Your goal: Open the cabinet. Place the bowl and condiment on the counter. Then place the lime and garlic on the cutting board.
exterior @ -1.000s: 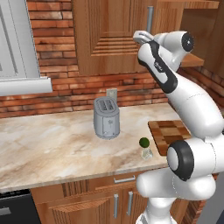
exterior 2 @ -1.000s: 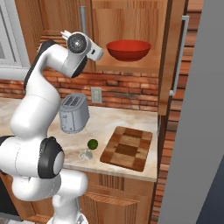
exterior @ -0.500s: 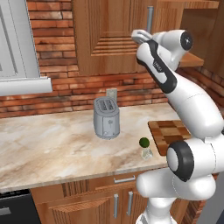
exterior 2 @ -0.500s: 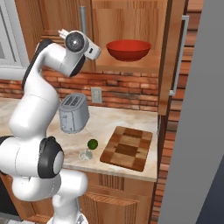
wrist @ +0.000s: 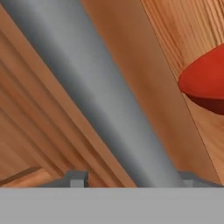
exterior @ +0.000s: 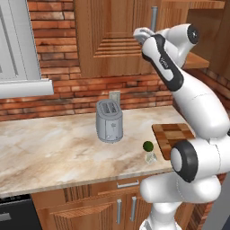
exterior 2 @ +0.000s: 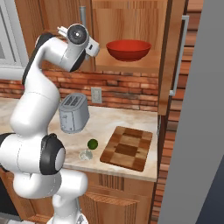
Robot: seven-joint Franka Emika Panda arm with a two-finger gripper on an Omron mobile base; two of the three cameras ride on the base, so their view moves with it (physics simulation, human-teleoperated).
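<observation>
The cabinet's (exterior: pixel 108 40) left door is closed, and its silver bar handle (exterior: pixel 154 18) (wrist: pixel 87 78) runs between my fingertips. My gripper (exterior: pixel 142 33) (wrist: pixel 133 179) is open, with the right tip against the bar and a gap on the left. The right door (exterior 2: pixel 175 57) stands open. The red bowl (exterior 2: pixel 128 49) (wrist: pixel 205 87) sits on the shelf inside. The lime (exterior: pixel 148 146) (exterior 2: pixel 92 144) and the pale garlic (exterior: pixel 150 157) (exterior 2: pixel 85 154) lie on the counter (exterior: pixel 54 143), just left of the cutting board (exterior: pixel 173 137) (exterior 2: pixel 127 148). The condiment is out of view.
A grey toaster (exterior: pixel 109 121) (exterior 2: pixel 73 113) stands on the counter by the brick wall, below my hand. A pale grey-white unit (exterior: pixel 18 54) hangs at the left. A grey panel (exterior 2: pixel 197 131) fills the right side.
My hand has edged a little closer onto the bar handle. Nothing on the counter or shelf has moved.
</observation>
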